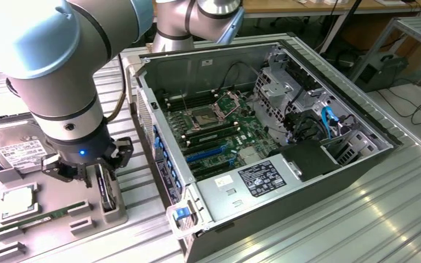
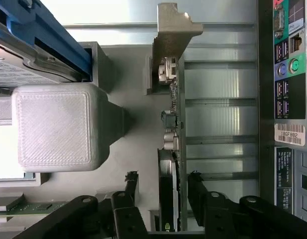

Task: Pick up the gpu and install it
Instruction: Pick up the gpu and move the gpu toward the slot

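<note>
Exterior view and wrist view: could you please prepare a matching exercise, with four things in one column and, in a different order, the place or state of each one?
Column one
1. gpu
2. hard drive
3. computer case
4. gripper

Column two
a. lying on its side, open, inside showing
b. standing on edge in the grey tray
c. open, straddling the gpu
d. lying flat at the exterior view's left edge

Pairs: 1-b, 2-d, 3-a, 4-c

End of the gpu between the fingers beyond the picture's edge; hard drive partly behind the arm.
</note>
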Controlling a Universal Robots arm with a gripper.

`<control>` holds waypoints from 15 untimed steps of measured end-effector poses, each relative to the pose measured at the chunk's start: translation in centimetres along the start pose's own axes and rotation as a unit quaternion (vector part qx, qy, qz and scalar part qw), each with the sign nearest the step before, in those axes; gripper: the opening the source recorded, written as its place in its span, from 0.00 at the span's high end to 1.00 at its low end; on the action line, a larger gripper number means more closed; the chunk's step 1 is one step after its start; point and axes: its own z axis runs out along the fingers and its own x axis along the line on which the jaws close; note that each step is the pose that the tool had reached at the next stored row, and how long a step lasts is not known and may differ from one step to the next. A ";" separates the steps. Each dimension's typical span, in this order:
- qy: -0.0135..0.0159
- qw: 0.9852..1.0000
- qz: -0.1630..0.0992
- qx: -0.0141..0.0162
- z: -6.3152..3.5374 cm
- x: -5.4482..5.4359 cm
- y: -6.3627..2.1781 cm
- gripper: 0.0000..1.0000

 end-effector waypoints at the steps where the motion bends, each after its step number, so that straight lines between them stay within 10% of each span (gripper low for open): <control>1: 0.000 1.000 0.000 0.000 0.00 0.0 0.00 0.54; 15: 0.000 1.000 0.000 0.000 0.07 -0.4 0.01 0.73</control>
